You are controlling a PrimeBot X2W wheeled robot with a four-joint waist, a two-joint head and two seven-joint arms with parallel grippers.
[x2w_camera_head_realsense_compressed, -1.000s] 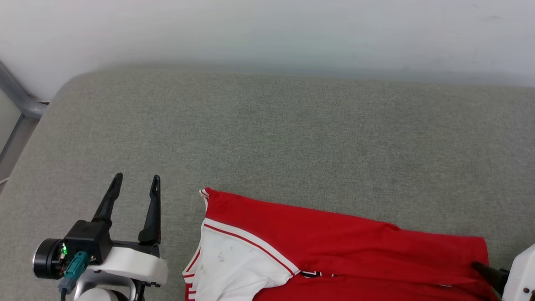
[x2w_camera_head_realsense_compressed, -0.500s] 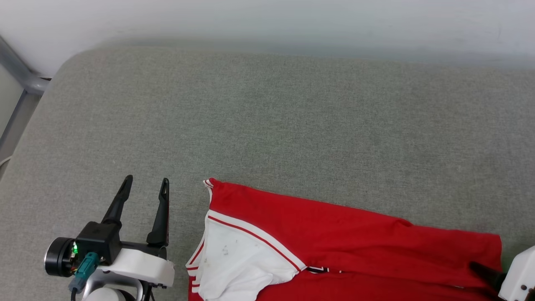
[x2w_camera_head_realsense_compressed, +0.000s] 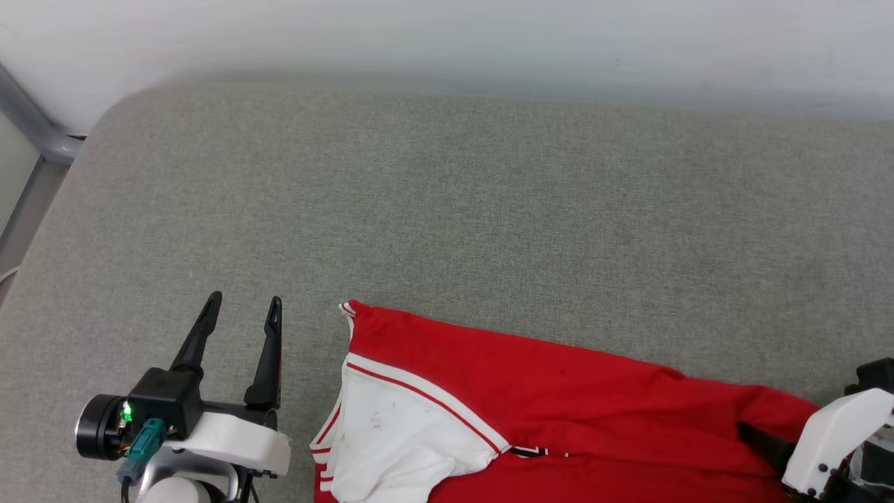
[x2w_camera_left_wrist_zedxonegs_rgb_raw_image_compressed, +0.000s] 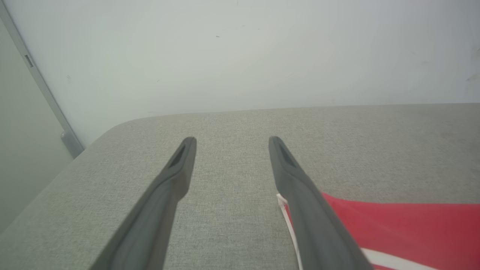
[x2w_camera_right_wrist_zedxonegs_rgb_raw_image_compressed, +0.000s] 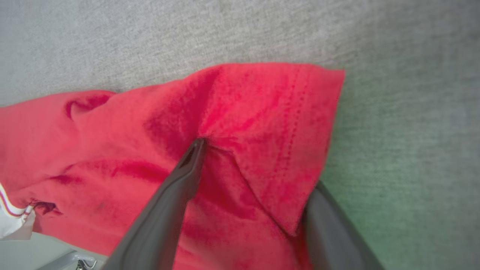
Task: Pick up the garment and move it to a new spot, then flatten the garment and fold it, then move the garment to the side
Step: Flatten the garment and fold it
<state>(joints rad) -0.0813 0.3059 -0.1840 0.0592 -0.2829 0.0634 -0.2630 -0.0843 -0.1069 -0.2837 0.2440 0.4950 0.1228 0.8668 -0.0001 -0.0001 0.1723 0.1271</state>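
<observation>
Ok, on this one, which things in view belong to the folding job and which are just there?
Job:
garment, red with a white part
right gripper, open around a hem corner
left gripper, open, beside the garment

Just there:
grey padded surface
white wall
metal frame at far left

The garment point(x2w_camera_head_realsense_compressed: 559, 391) is soft, matt knit cloth. The cushion point(x2w_camera_head_realsense_compressed: 447, 209) under it is coarse grey woven fabric. The fingers point(x2w_camera_left_wrist_zedxonegs_rgb_raw_image_compressed: 165, 195) of the left gripper point(x2w_camera_head_realsense_compressed: 244, 302) look like matt dark plastic, its wrist shell point(x2w_camera_head_realsense_compressed: 230, 443) smooth white plastic. The wall point(x2w_camera_head_realsense_compressed: 447, 35) is smooth, matt.
</observation>
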